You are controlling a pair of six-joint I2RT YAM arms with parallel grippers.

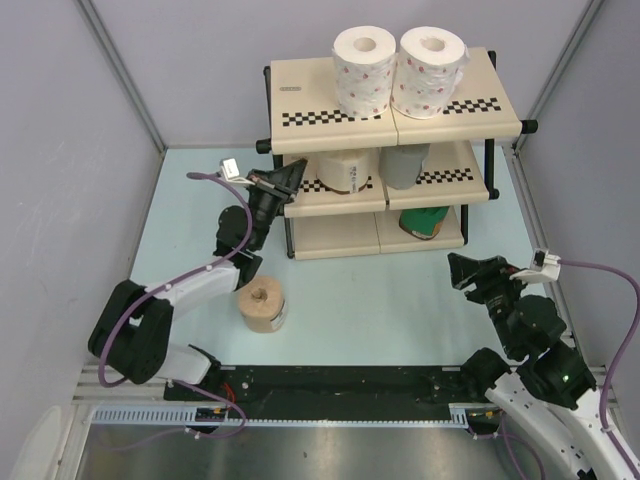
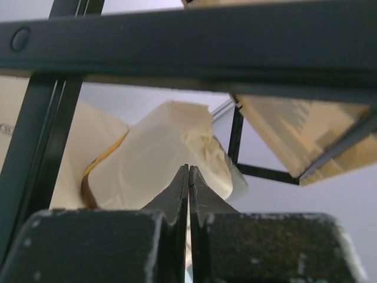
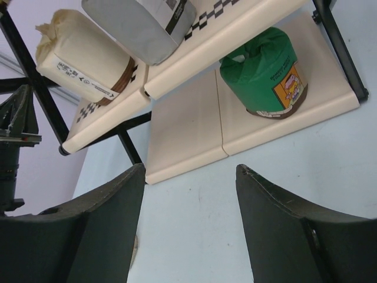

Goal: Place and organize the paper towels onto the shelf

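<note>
The tan roll (image 1: pixel 262 305) stands hole-up on the table (image 1: pixel 380 320), lower left of centre, below the left claw (image 1: pixel 293 177), which is pinched together empty at the shelf's (image 1: pixel 300 95) middle tier, while the right claw (image 1: pixel 468 272), spread apart, lies farther off.

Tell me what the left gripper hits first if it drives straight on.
Most likely the cream roll on the middle tier of the shelf; the shut left gripper points right at its wrapper, though the gap is hard to judge.
</note>
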